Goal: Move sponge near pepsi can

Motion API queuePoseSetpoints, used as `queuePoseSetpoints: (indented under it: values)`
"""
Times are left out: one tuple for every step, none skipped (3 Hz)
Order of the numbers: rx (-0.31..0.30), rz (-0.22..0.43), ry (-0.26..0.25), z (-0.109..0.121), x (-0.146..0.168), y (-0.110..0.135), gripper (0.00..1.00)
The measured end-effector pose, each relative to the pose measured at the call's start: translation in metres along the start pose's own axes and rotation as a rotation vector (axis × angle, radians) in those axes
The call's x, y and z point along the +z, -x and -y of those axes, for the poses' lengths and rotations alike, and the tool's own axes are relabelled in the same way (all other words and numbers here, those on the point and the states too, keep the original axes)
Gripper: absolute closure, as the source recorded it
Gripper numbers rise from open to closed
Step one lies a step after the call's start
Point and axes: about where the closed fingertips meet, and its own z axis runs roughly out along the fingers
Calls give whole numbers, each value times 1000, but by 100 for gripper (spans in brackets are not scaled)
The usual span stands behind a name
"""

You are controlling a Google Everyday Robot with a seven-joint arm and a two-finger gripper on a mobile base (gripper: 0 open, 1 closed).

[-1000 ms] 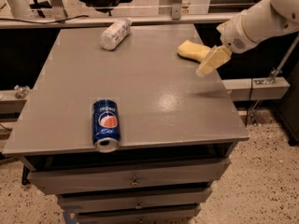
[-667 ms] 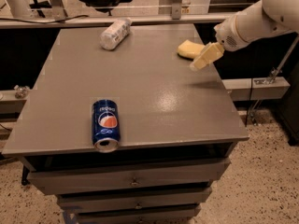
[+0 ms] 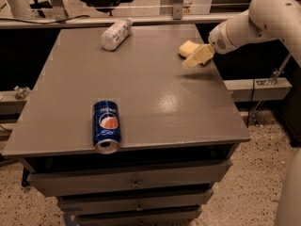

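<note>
The sponge (image 3: 186,47) is a pale yellow foam pad lying near the far right edge of the grey table (image 3: 141,79). The pepsi can (image 3: 106,125) is dark blue and lies on its side near the table's front edge, left of centre, with its silver top facing the front. My gripper (image 3: 196,57) hangs at the end of the white arm coming in from the right. It sits just in front of and right of the sponge, close against it and partly overlapping its near edge. The sponge and the can are far apart.
A clear whitish plastic bottle (image 3: 116,33) lies on its side at the far left-centre of the table. The table has drawers (image 3: 134,182) below its front edge. A rail and chair bases stand behind the table. The arm's white body (image 3: 263,18) fills the upper right.
My gripper has moved left and farther back across the table, from beside the right edge to right up against the sponge. The sponge, can and bottle have not moved.
</note>
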Motion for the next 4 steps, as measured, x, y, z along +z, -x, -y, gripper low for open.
queuePoseSetpoints:
  values:
    - [26, -5, -17, 7, 16, -4, 18]
    - [38, -6, -34, 14, 21, -5, 41]
    - [54, -10, -31, 15, 23, -8, 64]
    - [49, -5, 5, 4, 20, -4, 88]
